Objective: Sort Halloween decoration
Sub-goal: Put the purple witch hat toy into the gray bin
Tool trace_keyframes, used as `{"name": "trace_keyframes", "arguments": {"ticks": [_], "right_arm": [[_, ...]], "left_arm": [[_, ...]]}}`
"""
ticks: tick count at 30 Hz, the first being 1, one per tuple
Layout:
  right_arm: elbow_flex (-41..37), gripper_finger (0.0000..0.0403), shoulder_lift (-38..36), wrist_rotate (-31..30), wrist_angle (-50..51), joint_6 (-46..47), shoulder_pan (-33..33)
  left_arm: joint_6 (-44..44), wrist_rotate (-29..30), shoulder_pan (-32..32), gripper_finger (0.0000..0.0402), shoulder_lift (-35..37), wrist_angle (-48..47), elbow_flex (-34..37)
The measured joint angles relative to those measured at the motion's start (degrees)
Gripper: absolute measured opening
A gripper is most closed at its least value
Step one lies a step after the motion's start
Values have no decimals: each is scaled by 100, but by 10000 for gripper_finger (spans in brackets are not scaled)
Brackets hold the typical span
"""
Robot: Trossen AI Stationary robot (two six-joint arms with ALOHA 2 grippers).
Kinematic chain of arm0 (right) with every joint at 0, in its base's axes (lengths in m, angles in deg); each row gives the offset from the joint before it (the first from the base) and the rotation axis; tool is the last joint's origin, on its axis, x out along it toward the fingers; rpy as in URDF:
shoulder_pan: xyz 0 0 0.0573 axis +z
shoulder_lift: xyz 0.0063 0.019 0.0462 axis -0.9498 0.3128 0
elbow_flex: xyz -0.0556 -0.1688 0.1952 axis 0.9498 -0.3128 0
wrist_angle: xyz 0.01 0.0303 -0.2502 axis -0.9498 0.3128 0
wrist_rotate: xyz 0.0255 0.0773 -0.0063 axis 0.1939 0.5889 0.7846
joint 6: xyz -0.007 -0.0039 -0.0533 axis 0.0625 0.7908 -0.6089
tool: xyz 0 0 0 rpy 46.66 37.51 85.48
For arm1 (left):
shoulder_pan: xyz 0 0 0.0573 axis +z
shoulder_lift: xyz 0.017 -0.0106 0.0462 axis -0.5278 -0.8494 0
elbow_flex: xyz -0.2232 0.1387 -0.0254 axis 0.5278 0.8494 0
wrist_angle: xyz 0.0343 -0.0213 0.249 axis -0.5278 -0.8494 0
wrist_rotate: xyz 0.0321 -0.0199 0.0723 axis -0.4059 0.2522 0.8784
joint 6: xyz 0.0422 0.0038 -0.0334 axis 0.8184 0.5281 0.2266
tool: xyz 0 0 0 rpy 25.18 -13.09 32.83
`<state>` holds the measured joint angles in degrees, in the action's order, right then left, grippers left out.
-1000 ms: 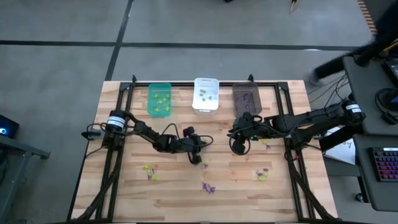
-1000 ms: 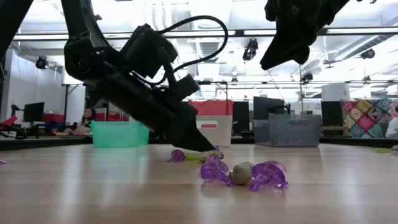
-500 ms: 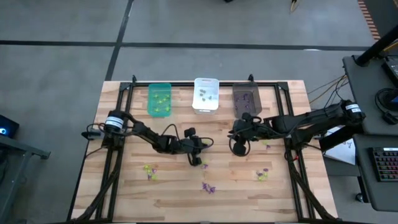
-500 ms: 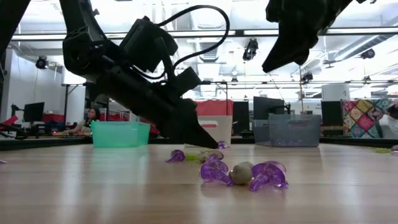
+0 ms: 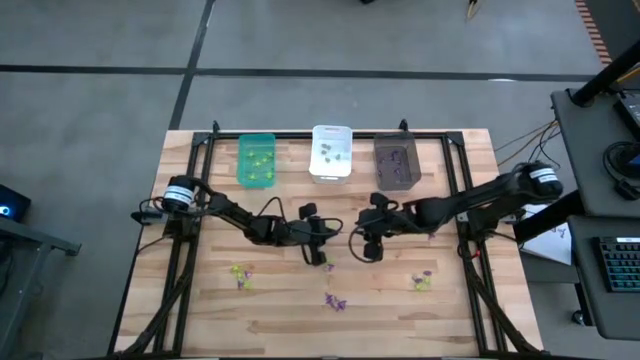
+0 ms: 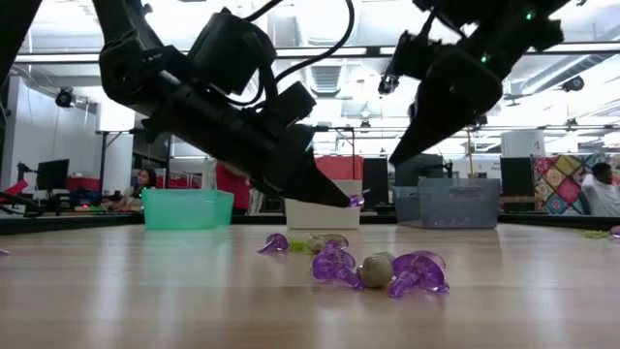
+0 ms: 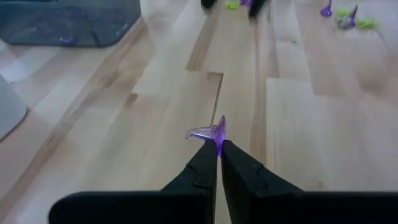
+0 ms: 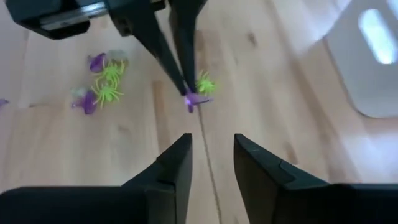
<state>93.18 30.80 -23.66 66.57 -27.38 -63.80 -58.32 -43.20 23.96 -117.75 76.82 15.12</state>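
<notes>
Wooden slat table (image 5: 200,310) under both arms; open workroom with ceiling lights and desks beyond it in the low view.

Nearest the front edge, a purple-and-grey cluster (image 5: 335,302) (image 6: 376,269) of trinkets lying on the wood, with a yellow-green cluster (image 5: 240,273) off toward the left side and a mixed cluster (image 5: 422,280) toward the right.

Mid-table, left gripper (image 5: 322,253) (image 6: 341,202) (image 7: 218,144) raised clear of the surface, fingers pinched shut on a purple trinket (image 6: 356,201) (image 7: 209,131) (image 8: 193,99), its curved spike sticking out past the tips. Just below it on the wood, a yellow-green trinket (image 8: 205,84) beside one more purple piece (image 6: 274,243).

Close alongside, right gripper (image 5: 364,244) (image 6: 399,153) (image 8: 212,149) hanging above the table, tips angled down toward the left one, fingers parted with nothing between them. Seen past those fingers, another small heap (image 8: 99,84) of purple and yellow-green pieces lying on the boards.

At the far edge, three bins in a row: green bin (image 5: 256,160) (image 6: 187,208) on the left holding yellow-green pieces, white bin (image 5: 331,152) (image 6: 320,215) in the middle holding a few greyish ones, grey bin (image 5: 397,162) (image 6: 457,204) (image 7: 68,22) on the right holding purple ones.

Farthest back, seated people at desks in the room behind, one at the left edge and one at the right edge of the low view.
</notes>
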Motion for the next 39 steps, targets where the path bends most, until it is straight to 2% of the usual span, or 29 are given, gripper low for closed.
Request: {"name": "trace_keyframes", "arguments": {"ticks": [5, 11, 23, 28, 36, 39], "right_arm": [[0, 130, 483, 127, -554, -105, -11], [4, 133, 834, 127, -840, -107, -78], [24, 129, 937, 295, -1124, -157, -138], [24, 103, 959, 293, -1130, -173, -142], [24, 22, 972, 301, -1121, -254, -151], [24, 11, 972, 304, -1119, -271, -151]], "left_arm": [[0, -2, -7, 0, 2, 2, -101], [0, -2, -18, 0, 2, -4, -171], [48, -4, -18, 0, 2, -24, -264], [104, -4, -38, 0, 2, -28, -264], [107, -2, -51, 0, -2, -26, -264], [107, 0, -51, 0, -2, -28, -264]]}}
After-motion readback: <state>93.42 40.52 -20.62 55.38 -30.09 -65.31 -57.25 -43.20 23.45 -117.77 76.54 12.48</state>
